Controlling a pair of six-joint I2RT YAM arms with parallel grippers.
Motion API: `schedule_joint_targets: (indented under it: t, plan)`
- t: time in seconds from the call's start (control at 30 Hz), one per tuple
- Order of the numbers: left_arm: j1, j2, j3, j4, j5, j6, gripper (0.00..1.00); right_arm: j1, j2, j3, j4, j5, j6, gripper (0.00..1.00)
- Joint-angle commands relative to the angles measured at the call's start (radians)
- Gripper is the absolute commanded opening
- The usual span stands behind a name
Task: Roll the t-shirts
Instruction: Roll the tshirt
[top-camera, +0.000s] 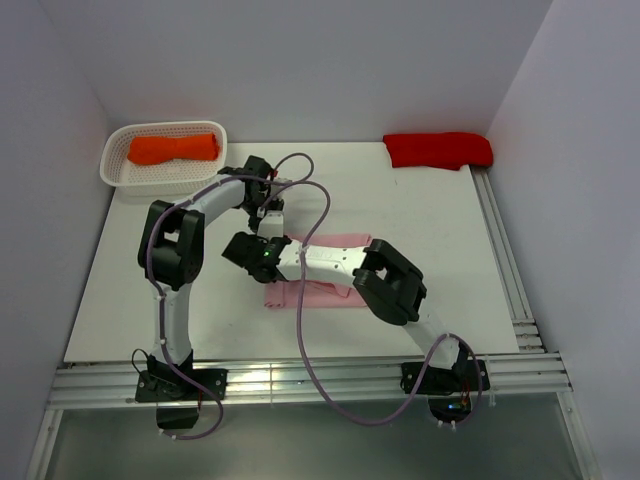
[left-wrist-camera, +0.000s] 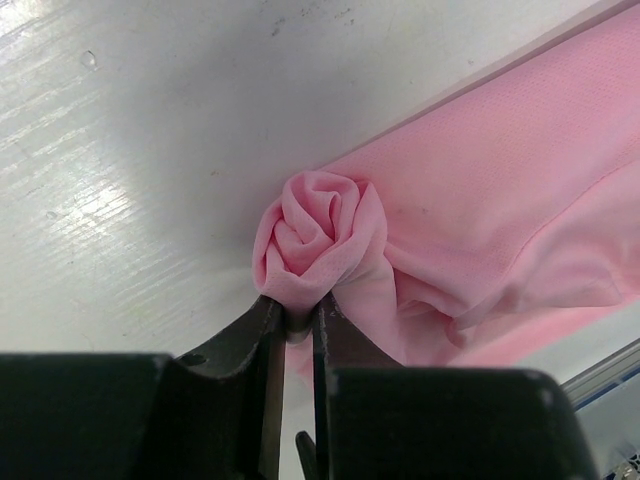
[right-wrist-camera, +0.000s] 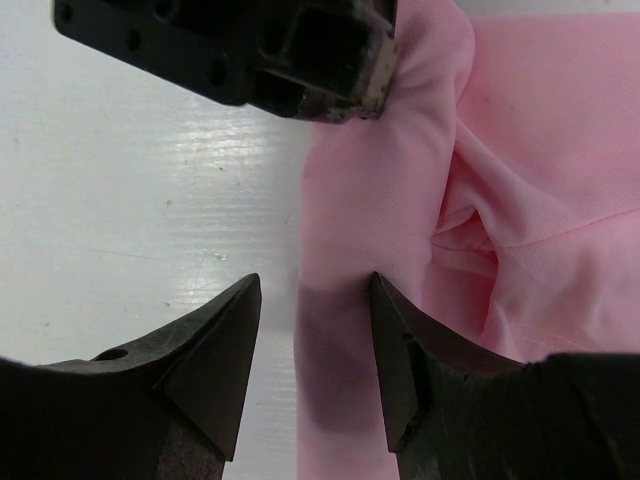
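Observation:
The light pink t-shirt lies folded in a strip at mid-table, mostly under my arms. Its left end is twisted into a small rosette-like roll. My left gripper is shut on the bottom of that roll. My right gripper is open and hovers over the shirt's left edge, one finger over bare table, the other over cloth. The left gripper's black body shows at the top of the right wrist view. An orange t-shirt lies in the basket. A bright red t-shirt lies at the back right.
A white mesh basket stands at the back left corner. Grey walls close in the table on three sides. Aluminium rails run along the right and near edges. Cables loop over both arms.

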Motion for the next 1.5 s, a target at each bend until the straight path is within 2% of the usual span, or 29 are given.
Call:
schedule_joint_targets:
  t: [0.0, 0.33, 0.5, 0.67, 0.73, 0.83, 0.87, 0.93, 0.97, 1.03, 1.07, 1.17, 1.47]
  plan:
    - [-0.003, 0.023, 0.044, -0.018, -0.036, 0.022, 0.16, 0.013, 0.0, -0.043, -0.066, 0.004, 0.035, 0.55]
    - [-0.003, 0.043, 0.07, -0.034, -0.026, 0.019, 0.32, 0.018, 0.059, -0.013, -0.181, -0.02, 0.07, 0.54]
    - [-0.003, 0.043, 0.104, -0.057, -0.012, 0.022, 0.44, 0.018, 0.078, 0.004, -0.241, -0.016, 0.082, 0.45]
    - [0.0, 0.041, 0.155, -0.08, 0.028, 0.031, 0.57, 0.019, 0.067, -0.035, -0.206, -0.02, 0.084, 0.24]
    - [0.011, 0.037, 0.173, -0.098, 0.049, 0.036, 0.62, 0.018, 0.036, -0.068, -0.159, -0.039, 0.072, 0.2]
    - [0.031, 0.035, 0.225, -0.126, 0.096, 0.051, 0.66, 0.008, -0.04, -0.175, -0.005, -0.097, 0.052, 0.16]
    - [0.038, 0.032, 0.247, -0.144, 0.137, 0.053, 0.67, 0.004, -0.065, -0.253, 0.114, -0.123, 0.047, 0.14]
    - [0.071, 0.026, 0.259, -0.156, 0.174, 0.088, 0.67, -0.025, -0.143, -0.339, 0.241, -0.218, 0.043, 0.11]
    - [0.081, 0.023, 0.264, -0.17, 0.203, 0.108, 0.67, -0.038, -0.167, -0.423, 0.38, -0.253, 0.044, 0.11]
    - [0.115, 0.003, 0.25, -0.169, 0.258, 0.123, 0.68, -0.076, -0.232, -0.505, 0.518, -0.319, 0.052, 0.11]
    - [0.124, -0.006, 0.22, -0.167, 0.278, 0.146, 0.68, -0.088, -0.247, -0.57, 0.647, -0.391, 0.055, 0.11]
    - [0.16, -0.04, 0.134, -0.138, 0.319, 0.177, 0.69, -0.139, -0.281, -0.679, 0.879, -0.512, 0.093, 0.11]
    - [0.189, -0.066, -0.092, 0.003, 0.45, 0.217, 0.69, -0.22, -0.217, -0.865, 1.36, -0.678, 0.272, 0.11]
